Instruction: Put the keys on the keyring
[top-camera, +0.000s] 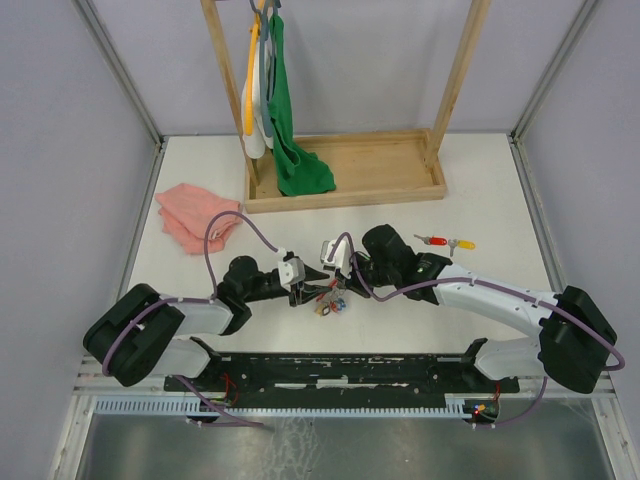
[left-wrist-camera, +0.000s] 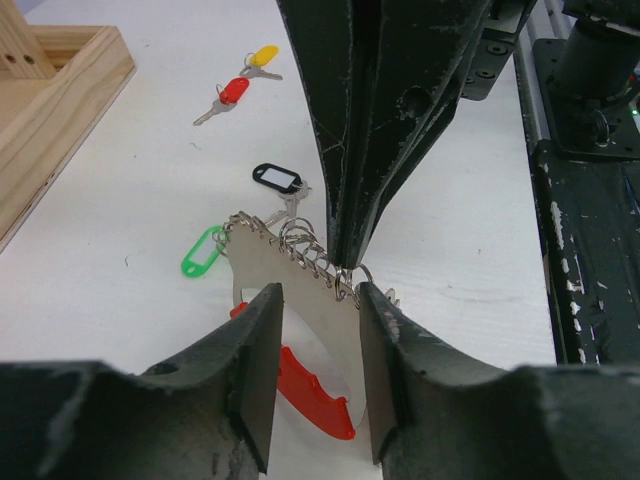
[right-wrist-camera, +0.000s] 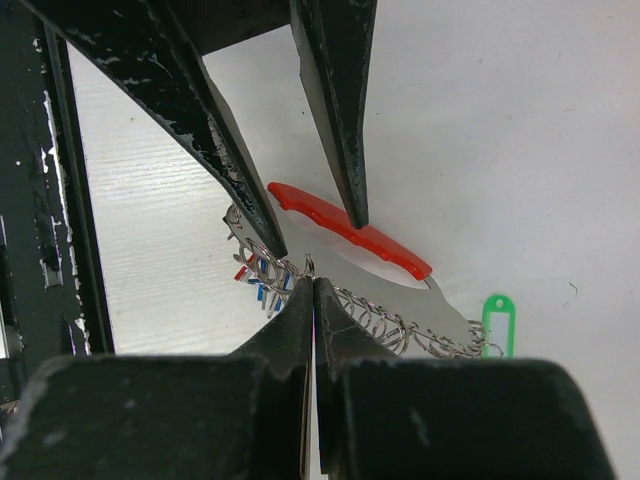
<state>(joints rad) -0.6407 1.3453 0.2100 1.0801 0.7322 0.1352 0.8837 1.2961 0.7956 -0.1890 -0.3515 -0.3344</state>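
Top view: the keyring (top-camera: 330, 303) is held up above the table (top-camera: 480, 190) between the grippers, with several tagged keys already bunched on it. A red-tagged key (top-camera: 432, 240) and a yellow-tagged key (top-camera: 462, 243) lie loose at its two o'clock, so the job looks part done.

Left wrist view: the left gripper (left-wrist-camera: 315, 370) stands open over the ring's grey part. Only here does a black tag (left-wrist-camera: 277, 177) show, at twelve o'clock.

Right wrist view: the right gripper (right-wrist-camera: 312, 295) is closed, apparently pinching a wire loop on the ring's edge, a detail lost from above.

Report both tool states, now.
Left tool: open, straddling the keyring.
Right tool: shut on the keyring's edge.
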